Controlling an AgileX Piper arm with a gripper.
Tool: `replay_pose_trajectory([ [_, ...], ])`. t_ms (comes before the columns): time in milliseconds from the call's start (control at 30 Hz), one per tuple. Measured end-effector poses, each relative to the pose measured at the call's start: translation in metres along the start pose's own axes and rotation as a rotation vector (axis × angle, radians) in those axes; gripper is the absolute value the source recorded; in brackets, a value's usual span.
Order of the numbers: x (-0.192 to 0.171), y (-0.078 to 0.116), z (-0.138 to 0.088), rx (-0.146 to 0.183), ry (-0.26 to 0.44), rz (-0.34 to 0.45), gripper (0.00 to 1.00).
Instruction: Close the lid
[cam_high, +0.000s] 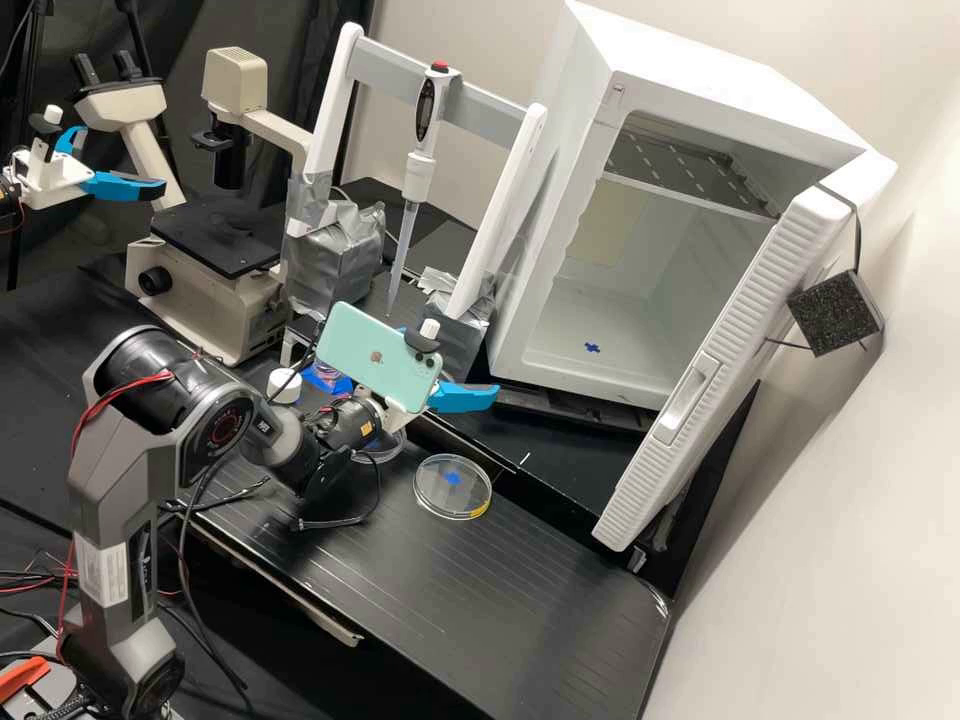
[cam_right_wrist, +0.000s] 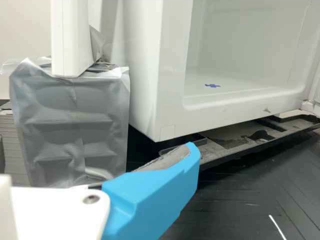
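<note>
in your high view, the lid (cam_high: 725, 360) (i mean the thick white door with the ribbed edge) stands wide open at the side of the white box (cam_high: 560, 200), so you can look inside. there, a small blue mark (cam_high: 592, 347) is on the inner floor.

your pincer (cam_high: 455, 372) has its fingers apart, and it is in front of the box, with the open lid well away to its right. a light green phone (cam_high: 378, 356) is fixed over the wrist. in the wrist view, you see one blue finger (cam_right_wrist: 155, 192) with its grey pad, before the lower front edge of the box, and a block wrapped in silver tape (cam_right_wrist: 72, 120) is near.

on the black worktop (cam_high: 540, 610) you have a clear round dish (cam_high: 453, 487), just beside the arm, and a jar with white cap (cam_high: 285, 386). behind these, a pipette (cam_high: 412, 175) hangs upright from a white frame (cam_high: 332, 120), and to its left is a microscope (cam_high: 215, 290).
</note>
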Motion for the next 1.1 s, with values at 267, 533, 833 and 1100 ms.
replay_pose_trajectory([
  [267, 0.000, 0.000, 0.000, 0.000, 0.000, 0.000, 1.00],
  [533, -0.017, 0.006, 0.004, -0.001, -0.003, 0.030, 1.00],
  [833, -0.071, 0.034, 0.029, 0.020, 0.047, 0.158, 1.00],
  [1100, -0.114, 0.050, 0.051, 0.029, -0.009, 0.230, 1.00],
])
